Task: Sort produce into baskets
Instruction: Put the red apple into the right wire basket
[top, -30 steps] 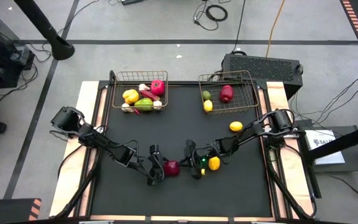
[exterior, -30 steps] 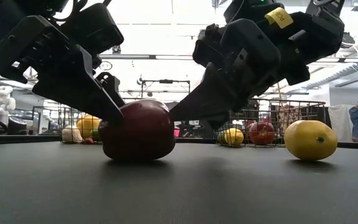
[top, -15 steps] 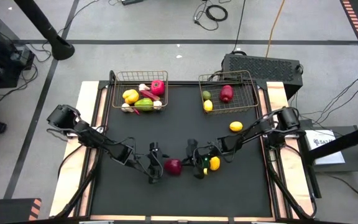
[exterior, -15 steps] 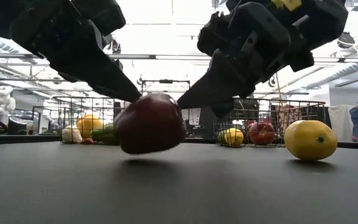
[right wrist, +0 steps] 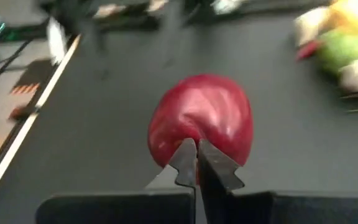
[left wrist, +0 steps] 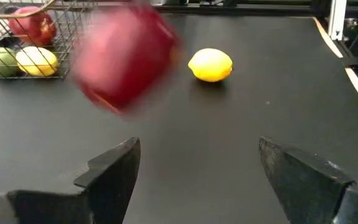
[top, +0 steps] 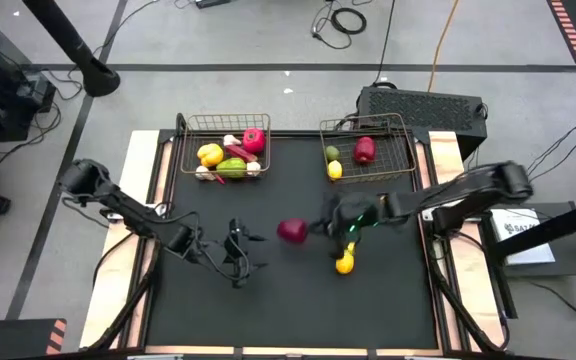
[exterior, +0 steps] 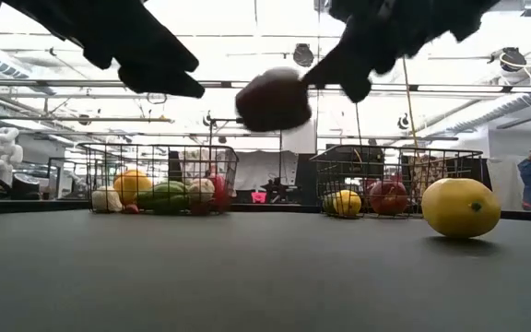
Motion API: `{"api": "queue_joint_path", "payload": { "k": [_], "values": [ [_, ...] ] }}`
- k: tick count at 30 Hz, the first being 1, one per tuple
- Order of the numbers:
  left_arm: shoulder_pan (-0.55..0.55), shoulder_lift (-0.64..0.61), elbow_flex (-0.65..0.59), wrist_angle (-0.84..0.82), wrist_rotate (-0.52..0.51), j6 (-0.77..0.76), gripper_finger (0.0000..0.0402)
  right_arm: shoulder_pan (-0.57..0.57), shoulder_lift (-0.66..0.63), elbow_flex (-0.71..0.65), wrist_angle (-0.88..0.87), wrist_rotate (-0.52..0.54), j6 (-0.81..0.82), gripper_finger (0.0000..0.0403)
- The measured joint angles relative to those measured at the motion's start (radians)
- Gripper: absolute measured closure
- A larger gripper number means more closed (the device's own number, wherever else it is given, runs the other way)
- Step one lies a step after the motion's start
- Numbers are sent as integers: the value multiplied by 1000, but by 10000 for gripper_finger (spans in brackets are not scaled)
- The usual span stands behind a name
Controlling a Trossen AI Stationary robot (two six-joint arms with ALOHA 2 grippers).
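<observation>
High view: two baskets (top: 225, 146), one airborne apple (top: 291, 231), two lemons (top: 344, 264) on the mat

The table (top: 298, 310) wears a matt black mat edged in pale wood. Both baskets (top: 224, 146) (top: 368, 147) are thin bronze-toned wire mesh. The red apple (right wrist: 201, 121) and lemons (left wrist: 211, 65) look smooth, faintly glossy plastic.

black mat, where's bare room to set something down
Bare: the mat along its near edge, and the strip between the left basket and right basket. Crowded: mid-mat, around the right end effector, the red apple and the lemons.
</observation>
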Motion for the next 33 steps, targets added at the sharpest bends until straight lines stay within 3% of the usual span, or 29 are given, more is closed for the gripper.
{"api": "queue_joint_path", "payload": {
  "k": [7, 13, 20, 26, 33],
  "values": [
    [-12, -4, 0, 1, -8, -1, 68, -219, -339, 0, -221, 107, -42, 402],
    [-12, -4, 0, -2, -8, 0, 68, -491, -501, 1, -377, 146, -73, 402],
    [-12, -4, 0, -10, -8, 0, 68, -709, -493, 0, -656, 83, -53, 402],
    [-12, -4, 0, -27, -7, -1, 68, -734, -484, 0, -779, 59, -22, 402],
    [-12, -4, 0, -27, -7, -1, 68, -734, -471, 44, -958, 102, 7, 402]
  ]
}}
